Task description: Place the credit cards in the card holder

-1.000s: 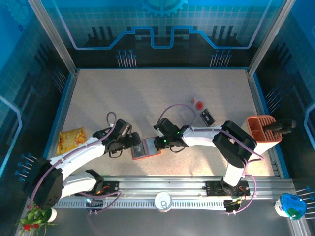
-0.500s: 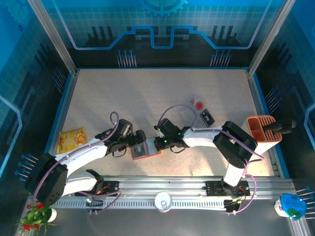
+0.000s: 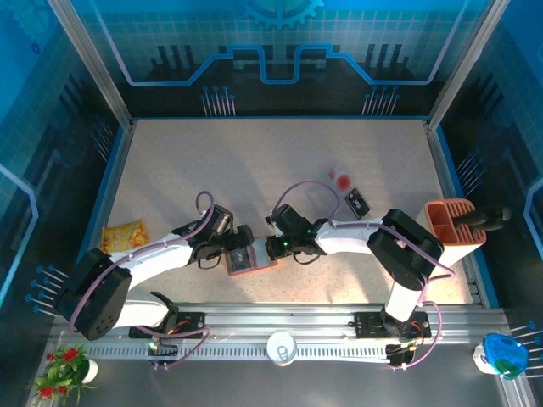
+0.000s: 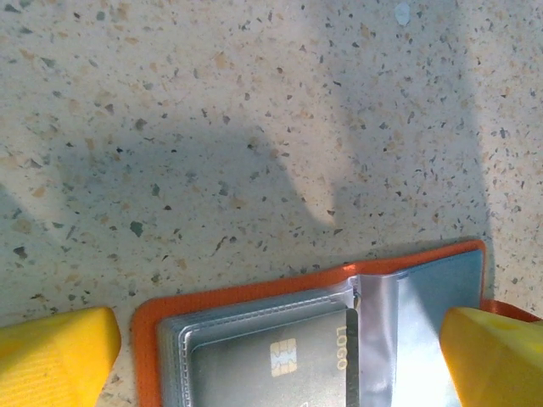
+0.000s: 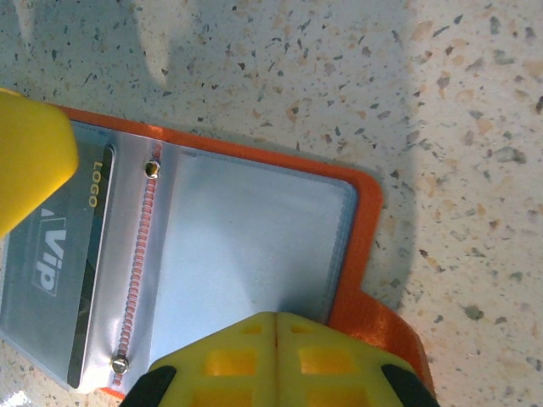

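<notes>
The left arm is reaching from its base at the near-left corner, stretching low and diagonally across the tabletop [image 3: 254, 161] toward the middle, with its forearm nearly flat. The left end effector [image 3: 238, 241] is hovering at the left end of the card holder [image 3: 253, 261]. Its yellow fingers [image 4: 55, 360] are standing wide apart, one on each side of the open holder and gripping nothing.

The right arm is rising from its base, folding at a raised elbow on the right side, then extending its white forearm leftward and down. The right end effector [image 5: 276, 332] is pointing at the holder's right half with its fingers pressed together. The tips are sitting over the near edge of a clear empty sleeve [image 5: 246, 229], though I cannot tell whether they are touching it.

The card holder is lying open and flat near the front centre of the tabletop, between the two end effectors, showing its orange rim. A grey card [image 4: 271, 360] with a chip and the word "LOGO" is sitting inside one transparent pocket.

Two more cards are lying well apart from the holder toward the right rear: a dark card [image 3: 358, 201] and a pale card with a red spot [image 3: 341, 178].
</notes>
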You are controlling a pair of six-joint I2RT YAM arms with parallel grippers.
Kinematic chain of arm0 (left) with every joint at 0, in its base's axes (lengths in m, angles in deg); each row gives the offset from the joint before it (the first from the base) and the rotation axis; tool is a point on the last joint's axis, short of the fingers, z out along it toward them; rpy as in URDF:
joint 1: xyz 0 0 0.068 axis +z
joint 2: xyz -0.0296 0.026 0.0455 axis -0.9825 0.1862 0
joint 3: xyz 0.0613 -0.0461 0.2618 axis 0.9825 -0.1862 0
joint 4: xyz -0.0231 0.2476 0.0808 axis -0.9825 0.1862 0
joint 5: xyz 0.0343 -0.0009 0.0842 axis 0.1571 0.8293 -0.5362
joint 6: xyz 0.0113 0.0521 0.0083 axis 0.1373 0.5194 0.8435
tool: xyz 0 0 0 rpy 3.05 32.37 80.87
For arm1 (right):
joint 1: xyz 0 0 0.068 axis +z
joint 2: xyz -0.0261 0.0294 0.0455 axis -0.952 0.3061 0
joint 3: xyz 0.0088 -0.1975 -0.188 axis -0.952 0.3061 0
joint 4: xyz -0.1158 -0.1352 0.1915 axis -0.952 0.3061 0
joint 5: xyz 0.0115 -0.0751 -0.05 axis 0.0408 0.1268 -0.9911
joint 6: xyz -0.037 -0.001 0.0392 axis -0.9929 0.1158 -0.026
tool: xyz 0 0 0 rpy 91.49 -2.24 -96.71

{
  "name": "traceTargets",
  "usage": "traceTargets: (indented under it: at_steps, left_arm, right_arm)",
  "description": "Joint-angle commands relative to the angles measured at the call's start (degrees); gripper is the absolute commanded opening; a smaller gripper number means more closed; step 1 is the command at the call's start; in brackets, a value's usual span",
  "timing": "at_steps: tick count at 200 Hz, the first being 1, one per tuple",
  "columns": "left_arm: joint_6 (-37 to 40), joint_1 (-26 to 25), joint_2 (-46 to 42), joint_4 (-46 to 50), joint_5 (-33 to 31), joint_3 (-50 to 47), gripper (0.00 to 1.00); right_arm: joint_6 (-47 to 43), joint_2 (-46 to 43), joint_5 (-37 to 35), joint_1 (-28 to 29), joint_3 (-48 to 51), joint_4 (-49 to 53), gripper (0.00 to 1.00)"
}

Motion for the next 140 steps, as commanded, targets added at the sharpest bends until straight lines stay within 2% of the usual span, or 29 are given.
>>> traceTargets:
  at_steps: [1,31,140]
  left_arm:
    - [2.4,0.2,2.3,-3.0,1.2,0.4,0.99]
    - [2.4,0.0,1.9,-5.1,5.3,0.6,0.99]
    - [0.7,-0.1,-3.7,-5.6,9.6,0.8,0.99]
  right_arm:
    - [0.5,2.4,-1.2,-0.2,2.4,4.8,0.00]
    - [0.7,2.6,-1.1,-0.1,2.6,4.4,0.00]
    - [1.3,3.9,-0.5,-0.1,3.1,3.1,0.00]
